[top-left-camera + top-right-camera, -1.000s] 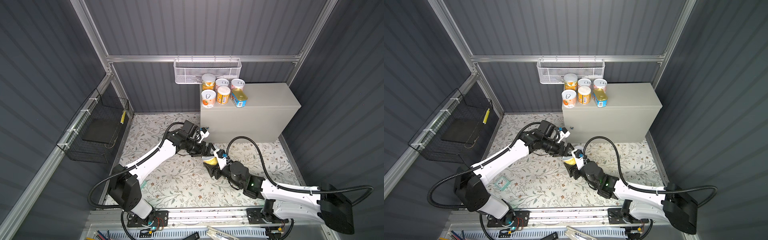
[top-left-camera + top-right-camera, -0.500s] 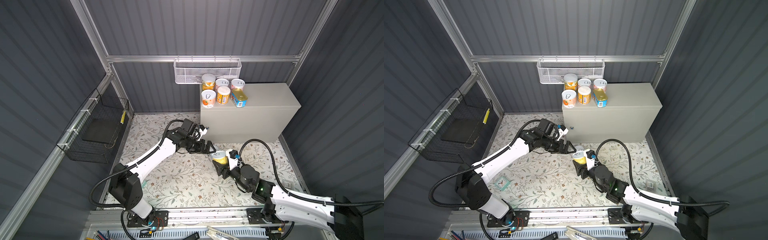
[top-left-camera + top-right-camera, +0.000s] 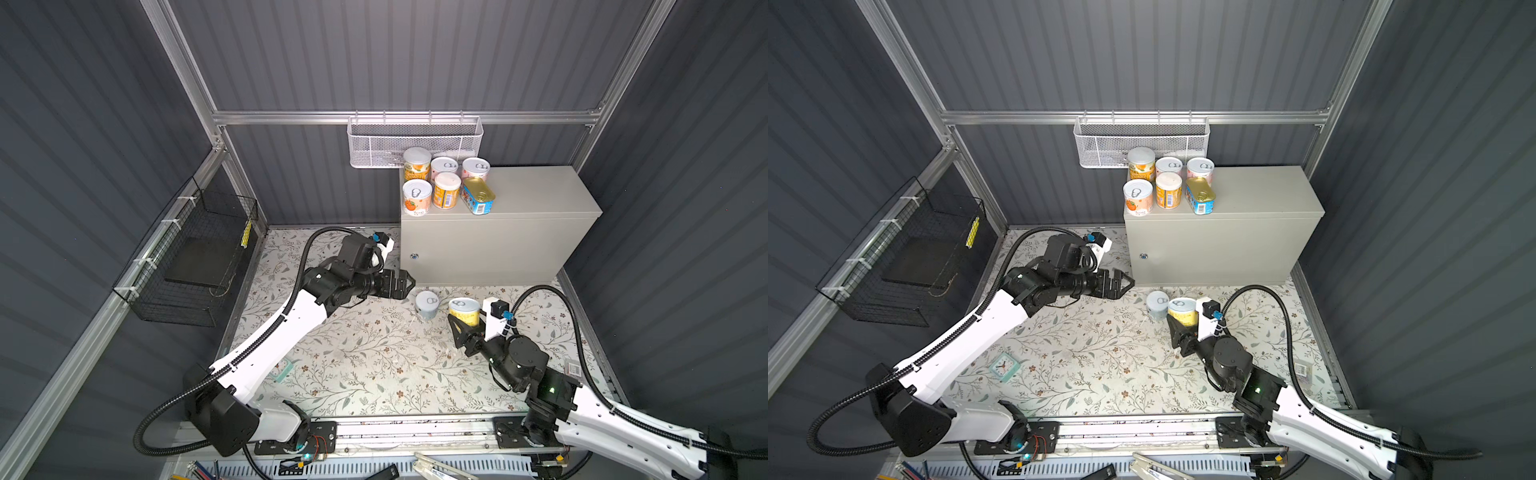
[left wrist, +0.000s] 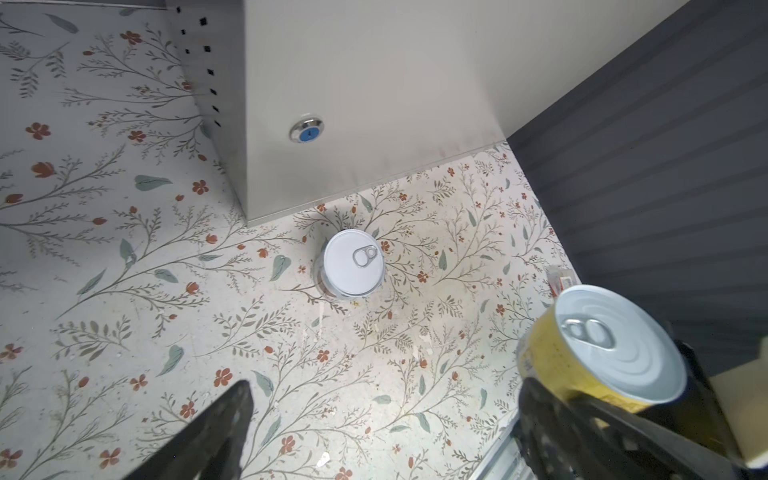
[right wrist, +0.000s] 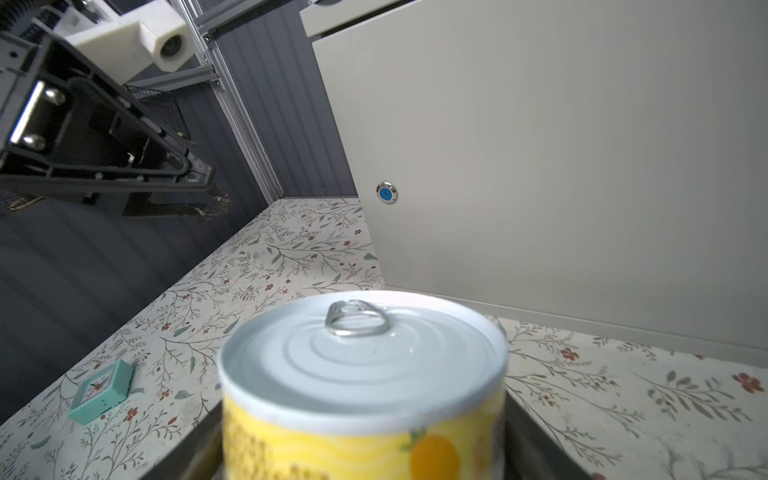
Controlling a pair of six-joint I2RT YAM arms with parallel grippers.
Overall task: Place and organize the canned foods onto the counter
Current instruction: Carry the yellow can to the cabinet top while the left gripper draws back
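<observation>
In both top views, six placed tins (image 3: 446, 185) (image 3: 1168, 185) stand in two rows at the left end of the beige-grey metal cabinet's flat top, the table (image 3: 536, 191) (image 3: 1262, 191). Two are not yet up there. A pale-blue cylindrical tin with a silver pull-tab lid (image 3: 427, 304) (image 3: 1157, 304) stands on the floral floor (image 3: 374, 365) near frame centre. Just right of it, the right fingers (image 3: 457, 330) (image 3: 1177, 334) clamp a yellow-labelled pull-tab tin (image 3: 464, 311) (image 3: 1182, 311). The left fingers (image 3: 399, 286) (image 3: 1121, 284) gape wide and empty, left of the pale tin.

In the left wrist view, the pale tin (image 4: 353, 264) sits mid-frame, untouched, and the yellow tin (image 4: 602, 353) is at lower right.

In the right wrist view, the yellow tin (image 5: 361, 374) fills the lower centre, gripped at its sides, with the table's front (image 5: 540, 166) behind. Roughly three-quarters of the task looks done.
</observation>
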